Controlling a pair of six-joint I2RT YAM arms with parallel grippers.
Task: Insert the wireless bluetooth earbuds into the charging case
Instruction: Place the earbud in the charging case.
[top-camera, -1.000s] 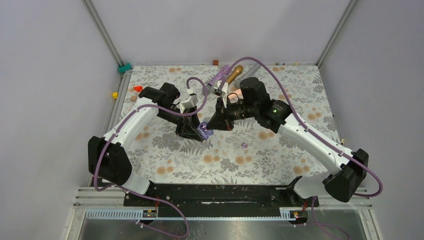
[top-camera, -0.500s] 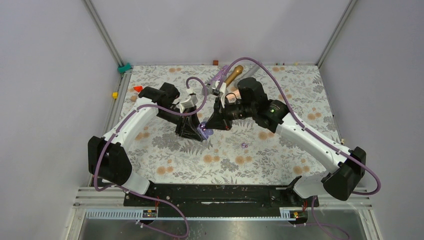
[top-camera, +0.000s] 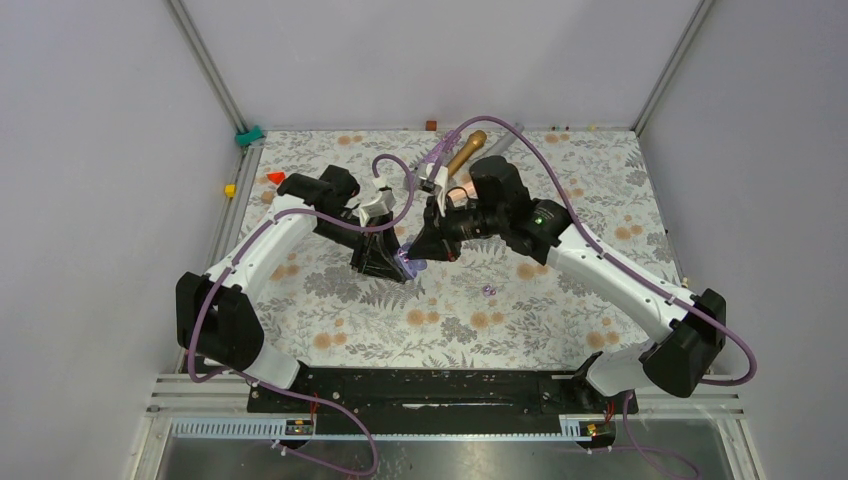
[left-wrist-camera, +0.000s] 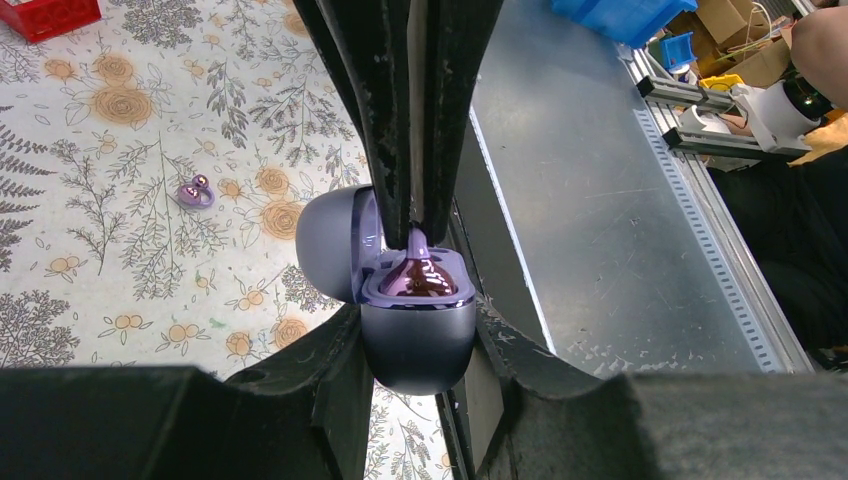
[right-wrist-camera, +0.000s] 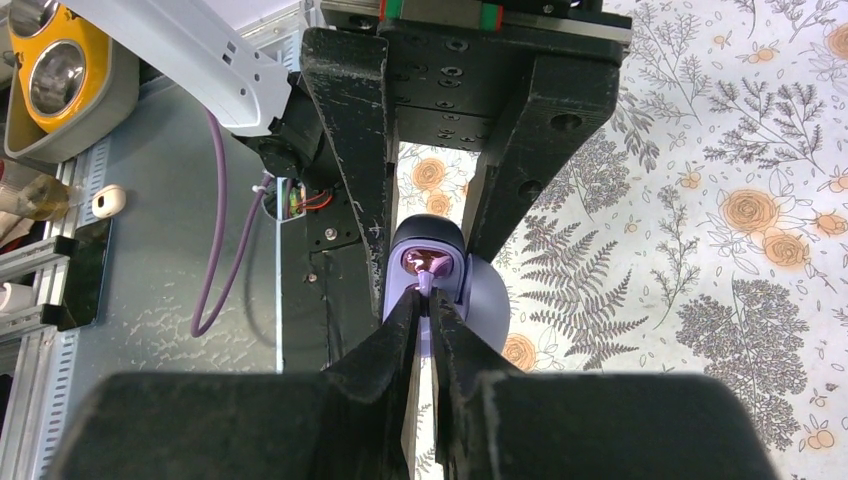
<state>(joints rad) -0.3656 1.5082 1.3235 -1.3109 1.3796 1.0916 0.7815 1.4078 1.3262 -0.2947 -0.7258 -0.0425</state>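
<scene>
Charging case (left-wrist-camera: 417, 340), lid open: clenched in left gripper (top-camera: 390, 265).
Purple earbud (left-wrist-camera: 418, 278): pinched by right gripper (right-wrist-camera: 428, 297), at the case's mouth.
Second purple earbud (top-camera: 488, 291): loose on tablecloth (top-camera: 560, 300), near the case.

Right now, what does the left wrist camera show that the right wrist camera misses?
Only the left wrist view: a loose purple earbud lying apart, and a red bin. Only the right wrist view: a purple cable and a yellow-and-grey device. Both: the left gripper holding the open charging case, and the right gripper pinching a second earbud at its mouth.
</scene>
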